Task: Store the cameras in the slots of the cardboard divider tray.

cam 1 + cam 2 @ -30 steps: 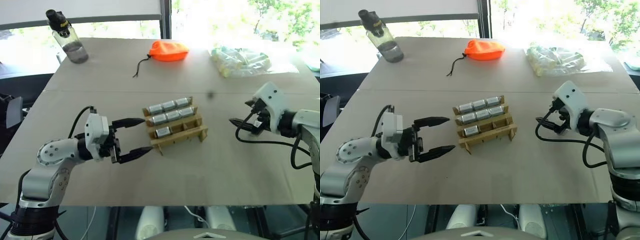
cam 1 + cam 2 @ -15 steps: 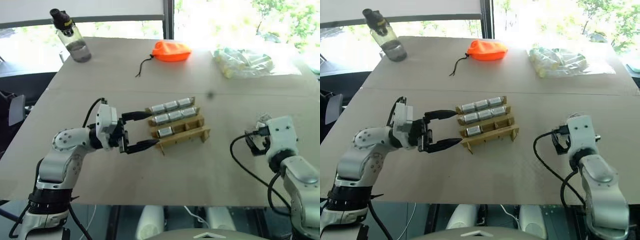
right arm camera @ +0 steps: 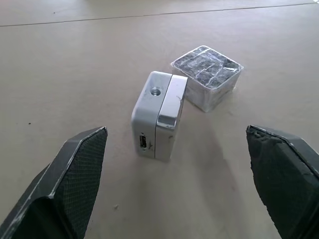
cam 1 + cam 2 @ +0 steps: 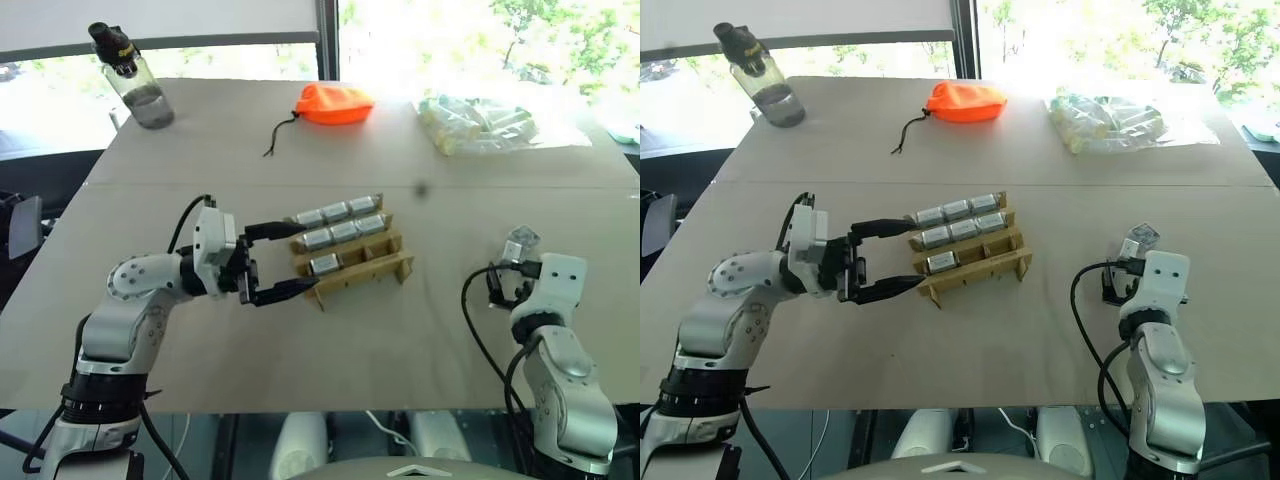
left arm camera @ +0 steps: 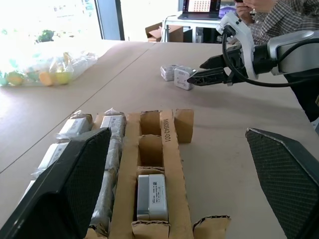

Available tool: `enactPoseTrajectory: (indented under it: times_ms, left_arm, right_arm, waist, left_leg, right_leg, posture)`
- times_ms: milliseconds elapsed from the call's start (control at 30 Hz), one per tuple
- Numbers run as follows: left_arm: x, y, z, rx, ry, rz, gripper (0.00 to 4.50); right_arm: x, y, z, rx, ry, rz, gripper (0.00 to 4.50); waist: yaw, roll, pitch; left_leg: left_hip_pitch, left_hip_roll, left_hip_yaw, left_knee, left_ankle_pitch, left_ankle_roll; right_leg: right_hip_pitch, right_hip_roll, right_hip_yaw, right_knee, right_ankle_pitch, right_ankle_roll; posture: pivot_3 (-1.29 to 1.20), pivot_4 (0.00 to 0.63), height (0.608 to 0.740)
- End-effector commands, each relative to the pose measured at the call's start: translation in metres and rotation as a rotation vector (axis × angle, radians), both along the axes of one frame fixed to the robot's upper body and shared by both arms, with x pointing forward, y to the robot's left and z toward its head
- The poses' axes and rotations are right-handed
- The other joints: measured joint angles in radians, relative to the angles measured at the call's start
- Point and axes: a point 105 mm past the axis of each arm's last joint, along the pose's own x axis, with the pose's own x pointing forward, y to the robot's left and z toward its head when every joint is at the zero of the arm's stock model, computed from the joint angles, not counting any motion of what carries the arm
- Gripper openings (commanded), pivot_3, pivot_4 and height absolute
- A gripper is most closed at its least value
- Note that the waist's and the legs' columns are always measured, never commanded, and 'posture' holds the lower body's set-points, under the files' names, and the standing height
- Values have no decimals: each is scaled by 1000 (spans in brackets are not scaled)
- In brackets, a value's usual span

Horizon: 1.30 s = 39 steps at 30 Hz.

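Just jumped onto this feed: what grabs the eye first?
Mid-table, the cardboard tray holds seven cameras, its nearest row holding just one, and the open left gripper reaches for its end. Near the right edge, two loose cameras lie just ahead of the open right gripper.

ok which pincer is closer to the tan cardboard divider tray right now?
Left. The left pincer is open at the tan cardboard divider tray's near end, one finger on each side. The right pincer is open well off to its right, by two loose silver-grey boxy cameras.
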Motion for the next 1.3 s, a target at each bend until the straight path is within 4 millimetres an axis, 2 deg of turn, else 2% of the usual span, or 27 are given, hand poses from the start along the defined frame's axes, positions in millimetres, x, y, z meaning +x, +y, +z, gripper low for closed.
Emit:
enactPoseTrajectory:
  times_ms: [33,133,233,300,367,400,433,667,767,900,967,1033,1167,1233,1300]
  left_arm:
    - [-4,1,9,11,-51,-1,4500]
    - [-5,2,9,11,-52,1,4500]
    - [-4,4,11,13,-57,10,4500]
    - [-4,4,11,16,-59,13,4500]
    - [-3,5,11,17,-63,20,4500]
    - [-3,6,12,18,-64,23,4500]
    - [-3,6,12,18,-65,25,4500]
    - [-4,8,12,16,-75,39,4500]
    - [-4,10,15,14,-85,60,4500]
    - [-6,12,17,15,-92,77,4500]
    - [-7,12,18,8,-97,90,4500]
    - [-7,12,19,0,-99,103,4500]
    - [-12,15,18,-24,-87,138,4500]
    - [-13,17,19,-40,-84,159,4500]
    - [-17,20,17,-46,-45,181,4500]
  right_arm:
    - [6,-2,11,-8,-69,-2,4419]
    - [12,-2,10,-20,-80,9,4419]
    - [18,-2,10,-31,-90,21,3672]
    - [19,-2,11,-41,-97,26,2783]
    - [20,-1,11,-55,-104,40,1705]
    - [20,1,12,-70,-108,58,1378]
    - [21,3,12,-81,-111,70,781]
    - [21,22,10,-207,-108,225,741]
    - [29,43,24,-213,-146,406,741]
    - [42,71,60,-210,-280,665,741]
    - [47,84,76,-299,-330,802,741]
    - [50,91,81,-335,-341,900,741]
    - [55,119,93,-408,-354,1227,741]
    - [58,130,97,-413,-358,1336,741]
    - [50,153,93,-435,-332,1568,741]
  waist:
    - [0,0,0]
    - [0,0,0]
    - [0,0,0]
    - [0,0,0]
    - [0,0,0]
    - [0,0,0]
    - [0,0,0]
    - [0,0,0]
    - [-1,0,0]
    - [-3,0,0]
    - [-1,0,0]
    - [0,-1,0]
    - [0,-1,0]
    - [-1,-1,1]
    - [-4,-1,1]
  left_leg:
    - [0,0,0,0,0,0]
    - [0,0,0,0,0,0]
    - [1,0,0,0,0,0]
    - [1,0,0,0,0,0]
    - [1,0,0,0,0,0]
    - [0,0,0,-1,0,0]
    - [0,0,0,-1,0,0]
    - [1,0,0,-1,0,0]
    - [1,1,1,0,0,0]
    - [5,1,5,-1,0,0]
    - [6,1,6,-1,0,0]
    - [6,1,6,-1,0,1]
    - [6,0,7,-1,0,1]
    - [6,1,8,-1,-1,2]
    - [6,1,8,-2,-1,2]
  right_leg:
    - [0,0,0,0,0,0]
    - [0,0,0,0,0,0]
    - [0,0,0,1,0,0]
    - [0,0,0,1,0,0]
    - [0,0,0,1,0,0]
    - [0,0,0,1,0,0]
    - [0,0,1,1,0,0]
    - [0,0,1,1,0,0]
    - [0,0,1,1,0,0]
    - [0,0,5,3,0,0]
    - [0,0,6,4,0,0]
    - [0,0,6,4,0,0]
    - [0,0,7,4,0,0]
    - [0,0,7,4,0,0]
    - [0,0,7,4,0,-1]
  posture:
    - [0,150,726]
    - [0,150,726]
    - [0,150,726]
    - [0,150,726]
    - [0,150,726]
    - [0,150,726]
    - [0,150,726]
    - [0,150,726]
    - [0,150,726]
    - [0,150,726]
    - [0,150,726]
    - [0,150,726]
    - [0,150,726]
    - [0,150,726]
    - [0,150,726]
